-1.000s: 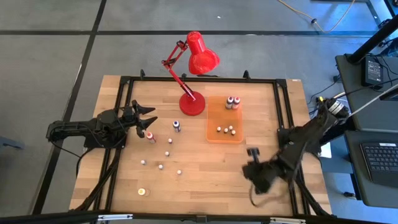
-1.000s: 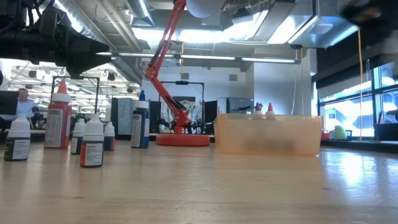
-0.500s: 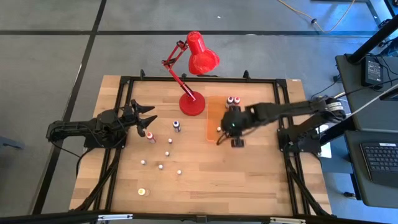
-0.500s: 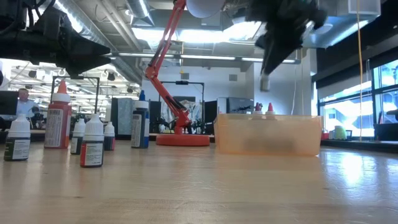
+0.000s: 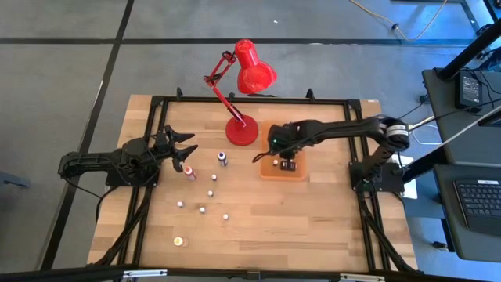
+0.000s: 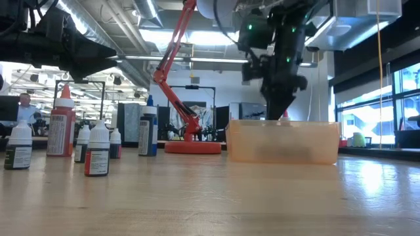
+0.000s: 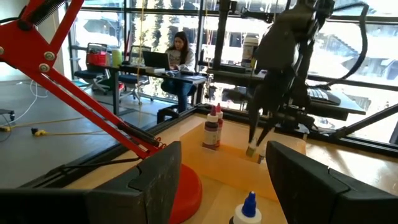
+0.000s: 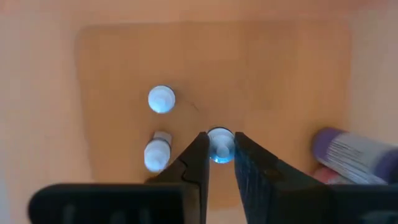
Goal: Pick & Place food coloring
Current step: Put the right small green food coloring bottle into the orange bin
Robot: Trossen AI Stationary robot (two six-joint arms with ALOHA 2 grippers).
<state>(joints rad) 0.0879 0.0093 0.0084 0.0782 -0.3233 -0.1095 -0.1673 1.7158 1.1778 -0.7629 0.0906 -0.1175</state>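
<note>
The food coloring is a scatter of tiny white-capped bottles. A red one (image 5: 189,171), a dark one (image 5: 222,158), several small ones (image 5: 210,193) and a yellow one (image 5: 178,241) stand on the wood. Four small bottles stand in the orange tray (image 5: 266,174), two of them to one side (image 8: 161,99). My right gripper (image 5: 283,163) (image 8: 221,138) points down into the tray, shut on another small bottle (image 8: 219,146). My left gripper (image 5: 190,146) (image 7: 224,168) waits open at the table's left, just beyond the red bottle. My right gripper has the small bottle's white cap (image 8: 219,149) pinched between its two fingers. The fingers come from above and point down. The bottle is still above the tray floor (image 8: 280,74). In the low view the tray wall (image 6: 282,141) hides the fingertips.
The red desk lamp's base (image 5: 241,131) stands just left of the tray, and its head (image 5: 254,69) hangs past the far edge. Two larger bottles (image 7: 211,127) stand at the tray's far end, beside my right arm. Bare wood lies near and right of the tray.
My right arm has swung quickly from the table's near right part toward the far left. It passed over the tray's near-right edge and came down into the tray over the small bottles. No bottle on the wood has moved.
</note>
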